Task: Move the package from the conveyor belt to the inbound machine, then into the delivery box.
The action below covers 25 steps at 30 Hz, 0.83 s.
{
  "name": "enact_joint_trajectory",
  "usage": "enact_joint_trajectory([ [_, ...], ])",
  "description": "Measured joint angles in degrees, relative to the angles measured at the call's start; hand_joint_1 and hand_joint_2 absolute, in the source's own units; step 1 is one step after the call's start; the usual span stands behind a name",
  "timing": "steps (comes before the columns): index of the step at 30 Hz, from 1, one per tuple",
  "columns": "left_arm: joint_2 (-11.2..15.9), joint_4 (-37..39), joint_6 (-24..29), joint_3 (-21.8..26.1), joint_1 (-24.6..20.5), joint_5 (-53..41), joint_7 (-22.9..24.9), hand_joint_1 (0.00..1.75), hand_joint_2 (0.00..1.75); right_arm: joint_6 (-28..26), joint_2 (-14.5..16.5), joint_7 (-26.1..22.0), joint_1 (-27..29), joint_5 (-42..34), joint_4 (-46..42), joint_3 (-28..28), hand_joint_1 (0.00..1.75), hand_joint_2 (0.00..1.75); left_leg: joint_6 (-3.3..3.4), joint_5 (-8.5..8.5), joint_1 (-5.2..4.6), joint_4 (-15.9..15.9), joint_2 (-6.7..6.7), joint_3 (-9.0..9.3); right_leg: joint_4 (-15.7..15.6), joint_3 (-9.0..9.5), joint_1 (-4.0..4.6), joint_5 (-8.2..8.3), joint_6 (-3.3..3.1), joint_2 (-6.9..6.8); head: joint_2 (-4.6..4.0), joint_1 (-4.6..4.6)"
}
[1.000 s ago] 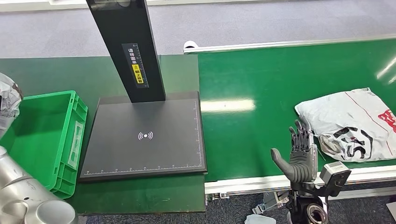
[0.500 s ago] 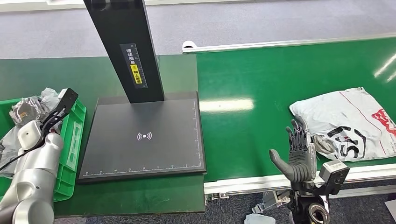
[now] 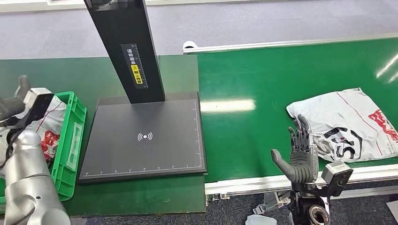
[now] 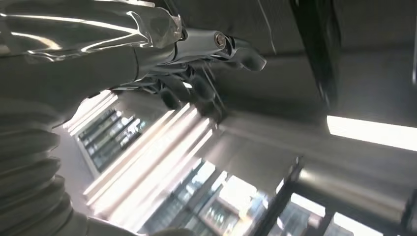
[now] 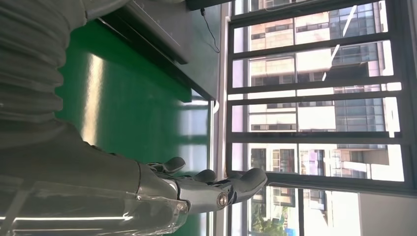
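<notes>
My right robot hand (image 3: 300,157) stands upright at the near edge of the conveyor belt (image 3: 263,98), palm sideways, fingers (image 3: 300,137) straight and spread, thumb out to the side. It holds nothing. Its fingertips reach up just beside the near corner of the white package (image 3: 349,124), which lies flat on the belt; from the head view I cannot tell whether they touch the wrapper or only stand in front of it. In the right wrist view the same robot hand (image 5: 206,189) shows its fingers extended over the green belt.

My left robot hand (image 3: 14,105) is raised over the green delivery box (image 3: 70,136) at the far left, partly cut off by the edge. A crumpled white and red bag (image 3: 49,129) sits in the box right beneath it. In the left wrist view the left robot hand (image 4: 196,64) has its fingers loosely curled and apart, with nothing between them.

The black inbound machine (image 3: 145,136) rests on the tabletop (image 3: 141,197) between box and belt.
</notes>
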Motion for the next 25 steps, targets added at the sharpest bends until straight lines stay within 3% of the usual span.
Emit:
enact_joint_trajectory([
  [5, -4.1, -8.5, 0.0, 5.9, 0.4, 4.9, -1.5, 0.00, 1.75, -0.1, 0.1, 0.0, -0.1, 0.0, 0.0, 0.1, 0.00, 1.75, 0.00, 0.00, 0.03, 0.0, -0.08, 0.00, 0.0, 0.00, 0.03, -0.01, -0.01, -0.05, 0.00, 0.00],
  [12, -7.6, -15.1, -0.2, 2.3, 3.0, 17.4, -1.4, 0.00, 1.75, -1.1, 0.0, -0.3, -0.2, -0.4, 0.0, 0.2, 0.00, 1.75, 0.00, 0.00, 0.02, 0.0, -0.18, 0.05, 0.0, 0.03, 0.02, -0.01, -0.01, -0.06, 0.00, -0.01],
  [14, -7.7, -14.3, -2.8, -2.4, 4.7, 26.9, 0.3, 0.00, 1.75, -1.2, 0.0, -0.1, -0.1, -1.2, 0.0, 0.2, 0.00, 1.75, 0.00, 0.00, 0.00, 0.0, -0.20, 0.08, 0.0, 0.06, 0.01, -0.01, -0.01, -0.09, 0.00, -0.01],
  [17, -7.2, -13.2, -9.8, -13.5, 8.3, 44.1, 6.0, 0.00, 1.75, -0.7, 0.0, 0.5, 0.0, -2.2, -0.4, 0.0, 0.00, 1.75, 0.01, 0.01, 0.00, 0.0, -0.26, 0.04, 0.0, 0.11, 0.01, -0.01, 0.00, -0.19, 0.00, 0.00],
  [19, -6.6, -12.8, -13.3, -19.7, 9.9, 49.6, 8.4, 0.00, 1.75, -0.4, 0.0, 0.9, 0.1, -2.0, -0.6, -0.2, 0.00, 1.75, 0.01, 0.01, 0.00, 0.0, -0.24, 0.03, 0.0, 0.10, 0.01, 0.00, 0.00, -0.19, 0.00, 0.00],
  [24, -5.5, -11.9, -37.1, -32.4, 13.6, 61.4, 14.3, 0.00, 1.75, 0.7, -0.1, 2.3, 1.9, 1.8, -3.5, -0.3, 0.00, 1.75, 0.01, 0.00, -0.01, 0.0, -0.35, -0.01, 0.0, 0.07, 0.00, -0.05, 0.05, -0.29, 0.00, -0.02],
  [25, -5.5, -11.7, -39.4, -33.8, 14.0, 62.3, 14.7, 0.00, 1.75, 0.9, -0.1, 2.5, 2.2, 2.3, -4.1, -0.3, 0.00, 1.75, 0.01, 0.00, -0.01, 0.0, -0.38, -0.03, 0.0, 0.08, 0.00, -0.06, 0.06, -0.32, 0.00, -0.02],
])
